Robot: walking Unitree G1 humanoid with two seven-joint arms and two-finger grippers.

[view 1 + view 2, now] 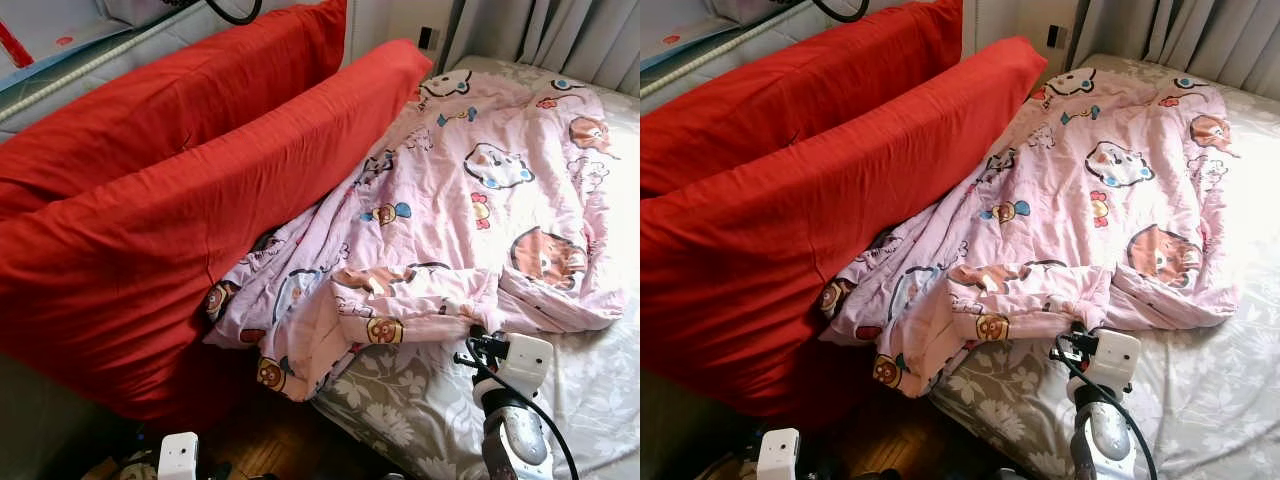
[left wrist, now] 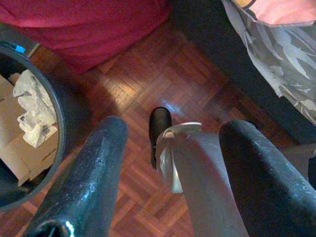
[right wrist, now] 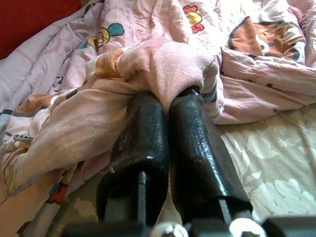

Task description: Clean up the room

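Observation:
A pink cartoon-print blanket (image 1: 470,210) lies crumpled across the bed, its near edge bunched at the mattress side. My right gripper (image 3: 170,96) sits at that near edge, fingers pressed together with a fold of the blanket (image 3: 168,61) bunched at their tips. From the head, the right wrist (image 1: 515,365) stands just below the blanket's hem. My left gripper (image 2: 174,126) hangs low over the wooden floor, open and holding nothing; its white wrist (image 1: 178,455) shows at the bottom.
Two big red pillows (image 1: 190,210) lean along the bed's left side against the blanket. A grey floral sheet (image 1: 590,390) covers the mattress. A dark bin (image 2: 59,106) with crumpled paper and cardboard stands on the parquet floor (image 2: 148,69) by my left gripper.

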